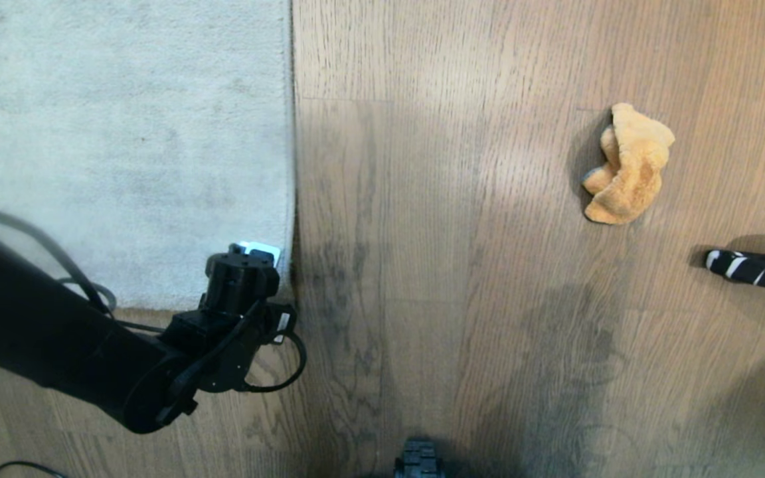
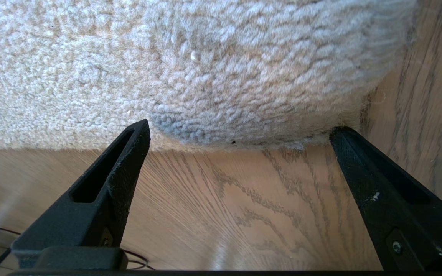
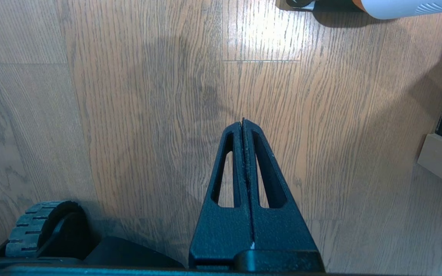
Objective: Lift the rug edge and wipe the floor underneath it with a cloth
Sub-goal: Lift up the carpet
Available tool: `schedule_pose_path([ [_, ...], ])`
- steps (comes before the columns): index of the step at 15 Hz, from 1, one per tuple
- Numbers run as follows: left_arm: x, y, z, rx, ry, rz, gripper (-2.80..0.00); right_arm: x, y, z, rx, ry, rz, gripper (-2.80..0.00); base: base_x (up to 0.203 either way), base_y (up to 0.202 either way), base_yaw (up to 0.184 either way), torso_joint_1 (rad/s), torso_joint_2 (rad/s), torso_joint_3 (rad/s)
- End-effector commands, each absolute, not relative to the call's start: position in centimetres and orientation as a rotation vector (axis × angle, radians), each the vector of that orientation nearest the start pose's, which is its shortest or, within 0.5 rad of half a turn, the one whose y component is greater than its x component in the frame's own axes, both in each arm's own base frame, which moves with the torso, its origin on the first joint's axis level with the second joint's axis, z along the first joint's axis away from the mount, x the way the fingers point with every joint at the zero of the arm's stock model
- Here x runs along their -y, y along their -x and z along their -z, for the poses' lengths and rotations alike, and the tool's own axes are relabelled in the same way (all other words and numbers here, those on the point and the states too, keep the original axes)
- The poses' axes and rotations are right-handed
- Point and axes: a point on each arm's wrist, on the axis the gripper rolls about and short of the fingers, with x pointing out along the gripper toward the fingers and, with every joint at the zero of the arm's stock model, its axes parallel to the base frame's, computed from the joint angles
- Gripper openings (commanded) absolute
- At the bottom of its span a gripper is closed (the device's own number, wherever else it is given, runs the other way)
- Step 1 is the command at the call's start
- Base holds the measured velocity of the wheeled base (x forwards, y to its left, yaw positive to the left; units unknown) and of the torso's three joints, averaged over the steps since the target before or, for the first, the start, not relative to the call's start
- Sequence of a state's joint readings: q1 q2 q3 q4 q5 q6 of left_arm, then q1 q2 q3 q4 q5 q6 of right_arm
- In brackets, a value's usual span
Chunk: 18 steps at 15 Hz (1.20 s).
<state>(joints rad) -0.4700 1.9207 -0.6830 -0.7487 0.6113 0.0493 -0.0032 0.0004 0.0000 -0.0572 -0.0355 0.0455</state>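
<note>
While no brand, label or writing can be read anywhere, the scene sorts out like this:

Rug: the rug [image 1: 123, 133] fills the head view from 9 to 11 o'clock, lying flat on the floor [image 1: 422, 265] — its rounded corner sits near 8 o'clock.

Left tool: the left tool [image 2: 240, 134] is spread wide, one fingertip [image 2: 138, 132] at the rug's near edge, the other at the corner; nothing is pinched between them.

Cloth: the cloth [image 1: 628, 166] lies crumpled on bare planks at about 2 o'clock, well apart from the rug.

Right tool: the right tool [image 3: 243, 122] is pressed together, empty, over bare floor.

Other things: a black-and-white striped object [image 1: 754, 271] lies at 3 o'clock, just below the cloth — I cannot tell what it is. A ridged wheel [image 3: 37, 230] shows in the right wrist view.

In the way: the left arm [image 1: 57, 345] covers the rug's near edge.
</note>
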Motion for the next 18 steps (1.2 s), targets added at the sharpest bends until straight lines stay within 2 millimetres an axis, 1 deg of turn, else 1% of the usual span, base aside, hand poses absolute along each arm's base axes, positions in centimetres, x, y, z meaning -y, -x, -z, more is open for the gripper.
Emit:
schedule_pose_path([
  [1,13.5,-28.7,-9.8,-0.410,-0.282,-0.119,0.00,0.1,2.3,-8.1,0.058,-0.047,0.037,-2.80,0.000,0.000,0.000,0.000,0.00,0.000],
  [7,14.0,-27.1,-10.2,-0.470,-0.222,-0.107,0.00,0.1,2.3,-8.1,0.058,-0.047,0.037,-2.80,0.000,0.000,0.000,0.000,0.00,0.000],
  [11,13.8,-27.0,-10.1,-0.478,-0.225,-0.112,0.00,0.1,2.3,-8.1,0.058,-0.047,0.037,-2.80,0.000,0.000,0.000,0.000,0.00,0.000],
  [18,13.6,-27.3,-8.5,-0.513,-0.265,-0.138,0.00,0.1,2.3,-8.1,0.058,-0.047,0.037,-2.80,0.000,0.000,0.000,0.000,0.00,0.000],
])
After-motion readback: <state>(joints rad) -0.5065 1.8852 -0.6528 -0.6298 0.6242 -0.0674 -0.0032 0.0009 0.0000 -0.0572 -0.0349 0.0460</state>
